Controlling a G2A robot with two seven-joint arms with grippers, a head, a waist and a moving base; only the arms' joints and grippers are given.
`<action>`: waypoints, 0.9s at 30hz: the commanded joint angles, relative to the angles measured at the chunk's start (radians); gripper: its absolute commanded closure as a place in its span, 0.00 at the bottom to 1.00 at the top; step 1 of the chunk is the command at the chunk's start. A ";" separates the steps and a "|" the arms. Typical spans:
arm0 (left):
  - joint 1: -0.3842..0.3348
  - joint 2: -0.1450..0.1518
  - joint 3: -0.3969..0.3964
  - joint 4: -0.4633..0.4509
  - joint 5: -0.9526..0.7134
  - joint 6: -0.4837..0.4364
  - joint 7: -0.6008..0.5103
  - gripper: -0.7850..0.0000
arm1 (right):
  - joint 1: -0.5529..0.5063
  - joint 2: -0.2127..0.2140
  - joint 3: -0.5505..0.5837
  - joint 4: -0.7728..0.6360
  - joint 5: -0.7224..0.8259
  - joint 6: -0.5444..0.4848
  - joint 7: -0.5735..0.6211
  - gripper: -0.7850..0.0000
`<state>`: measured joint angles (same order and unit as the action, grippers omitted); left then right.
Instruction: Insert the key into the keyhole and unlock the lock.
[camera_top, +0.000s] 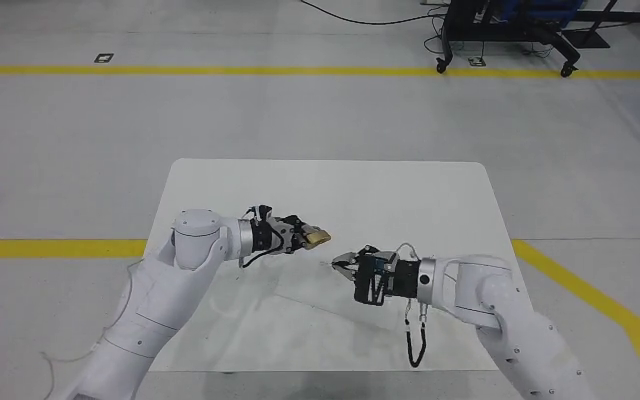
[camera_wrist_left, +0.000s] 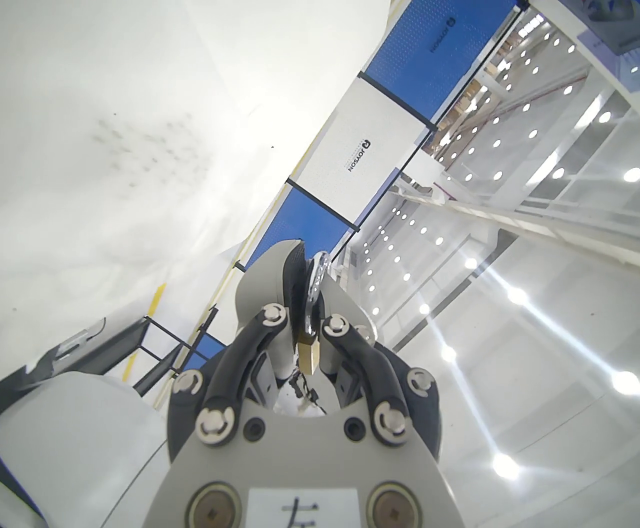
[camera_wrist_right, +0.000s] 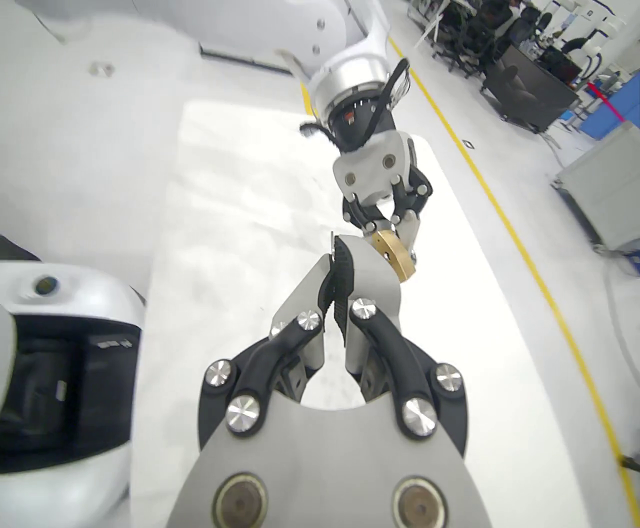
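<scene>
The left gripper (camera_wrist_right: 391, 234) is pinching the brass lock (camera_wrist_right: 394, 256), whose body sticks out past the fingertips. The right gripper (camera_wrist_right: 341, 272) has its ribbed fingers (camera_wrist_right: 345, 265) pressed together on the key (camera_top: 337, 261), of which just a thin tip shows beyond them. The two grippers point at each other above the middle of the white table (camera_top: 420, 200), both held off its surface. The key tip is near the lock, a little to one side of it and not touching it
</scene>
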<state>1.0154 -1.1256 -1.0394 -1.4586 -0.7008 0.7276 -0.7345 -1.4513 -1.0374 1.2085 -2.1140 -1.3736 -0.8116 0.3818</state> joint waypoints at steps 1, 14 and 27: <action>0.006 -0.002 0.008 0.007 -0.007 0.022 0.032 1.00 | -0.013 0.003 -0.016 -0.062 -0.109 0.011 0.034 1.00; 0.025 -0.004 0.020 0.054 0.004 -0.194 -0.076 1.00 | 0.006 -0.015 -0.249 -0.205 -0.526 0.134 0.234 1.00; -0.036 -0.022 0.087 0.161 0.018 -0.262 -0.180 1.00 | 0.032 -0.030 -0.311 -0.218 -0.636 0.108 0.371 1.00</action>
<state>0.9813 -1.1466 -0.9554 -1.3015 -0.6830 0.4677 -0.9120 -1.4249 -1.0654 0.9057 -2.3367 -2.0040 -0.7045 0.7459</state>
